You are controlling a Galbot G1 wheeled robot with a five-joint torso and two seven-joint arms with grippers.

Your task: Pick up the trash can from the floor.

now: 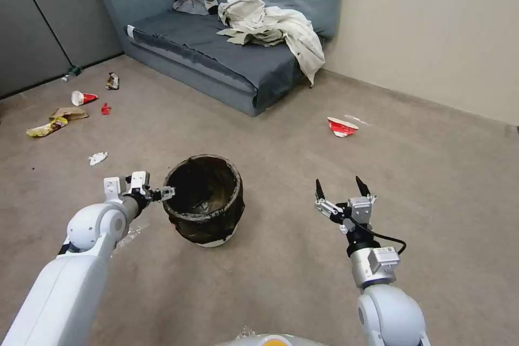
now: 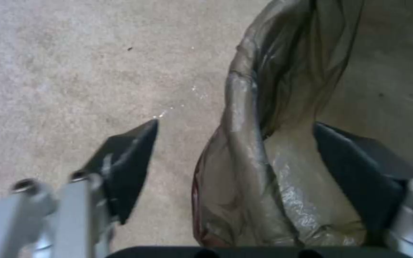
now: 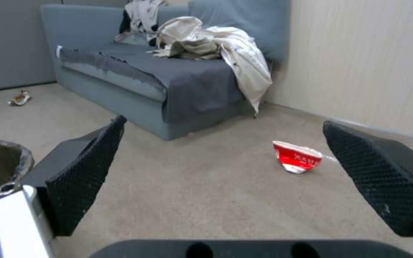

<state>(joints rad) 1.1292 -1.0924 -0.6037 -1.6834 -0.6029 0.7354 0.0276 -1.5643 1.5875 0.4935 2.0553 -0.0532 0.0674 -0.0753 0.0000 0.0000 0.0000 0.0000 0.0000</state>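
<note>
The trash can (image 1: 204, 200) stands on the floor (image 1: 281, 275). The left gripper (image 2: 235, 154) straddles its bagged rim, fingers apart, gripping nothing; it should close squarely on rim, not loose bag. The right gripper (image 1: 339, 189) waits open beside the can.

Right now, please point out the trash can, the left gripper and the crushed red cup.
trash can (image 1: 216, 227): head view, bag-covered outer wall.
left gripper (image 1: 168, 192): head view, fingertips at the can's rim.
crushed red cup (image 1: 341, 126): head view, its red side.
</note>
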